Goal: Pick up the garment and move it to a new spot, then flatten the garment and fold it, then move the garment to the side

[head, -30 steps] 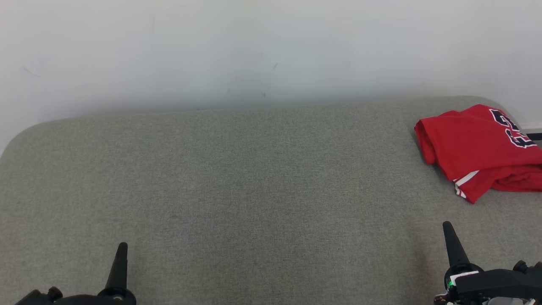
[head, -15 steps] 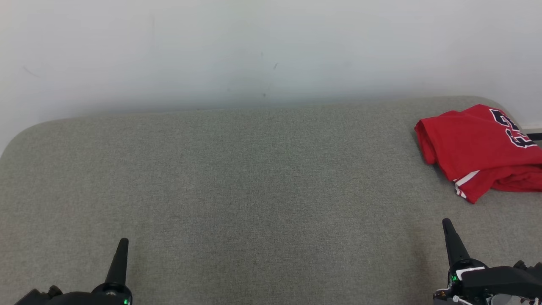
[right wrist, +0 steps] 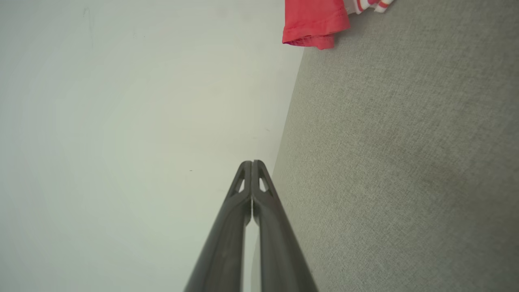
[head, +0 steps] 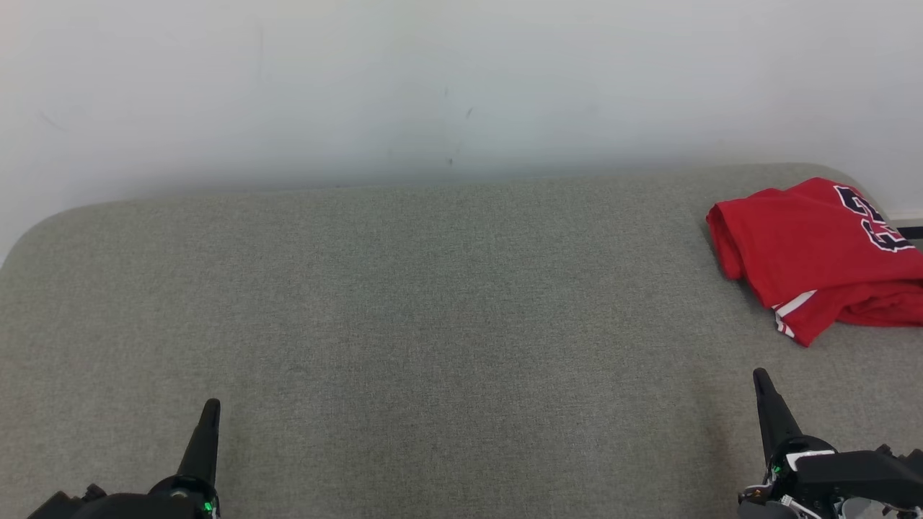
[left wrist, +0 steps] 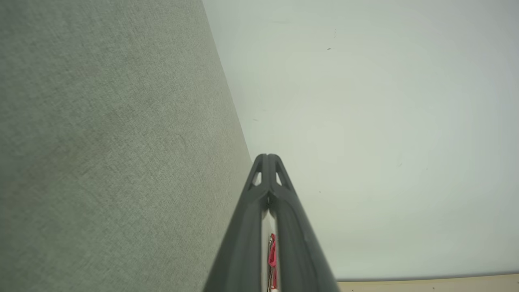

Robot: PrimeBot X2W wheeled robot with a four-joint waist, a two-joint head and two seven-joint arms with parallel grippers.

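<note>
- Grey padded surface point(head: 433, 324): spans the head view, backed by a white wall point(head: 461, 86).
- Red garment point(head: 807, 252): lies loosely folded at the surface's far right end, with neither arm touching it.
- Right gripper point(head: 763, 386): closed, empty, near the garment but apart from it.
- Left gripper point(head: 210, 417): closed, empty, well apart from the garment.
- Assessment: either pick-up has not begun or the final set-aside is complete; I cannot tell which. Pick-up would require the right gripper to open and reach the near hem.
</note>
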